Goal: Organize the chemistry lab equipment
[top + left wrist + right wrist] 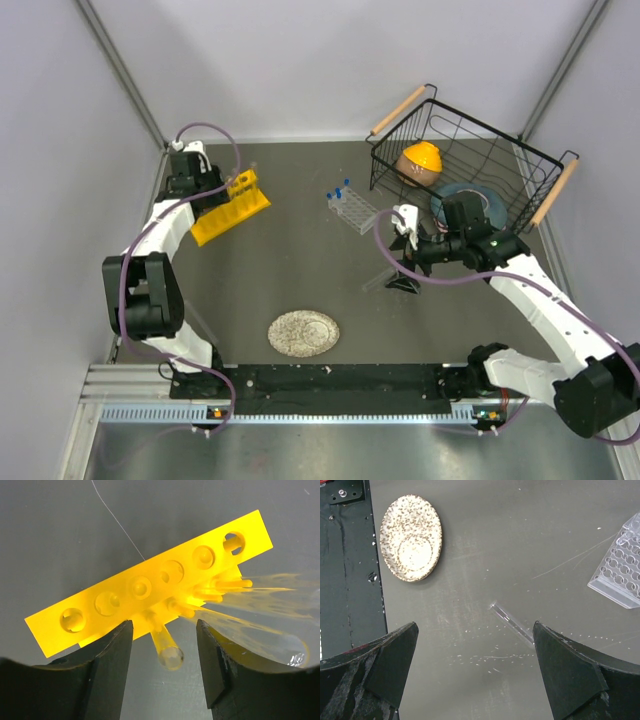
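Dark grey desk (300,270) is filling the middle of the top view, with pale walls closing in around it. Much is hard to read. Glassy streaks are smearing across the right of the left wrist view, so I cannot tell what is lying there. The clear rack (620,570) is running off the right edge of the right wrist view. In the top view the right arm is covering part of the basket (530,160).

The left arm is reaching up along the left side of the frame, its wrist bending over the yellow rack (150,587) at upper left. The left fingers (112,665) are standing apart, released. A tube (167,647) is sticking out from under the rack between them, touching neither. The right arm is stretching from the lower right toward the centre. The right fingers (570,675) are spread wide and gripping nothing, hanging over a loose tube (512,621) that is lying flat on the desk.

The yellow rack is showing six holes. Several are glinting with something inside, though which holes are holding tubes is unclear. Blue-capped vials (340,190) are standing at the far end of the clear rack, near the frame's centre. The basket at upper right is holding an orange rounded item (420,160) and a blue-grey dish (490,195). A speckled disc (303,333) is sitting at lower centre, well apart from both racks.
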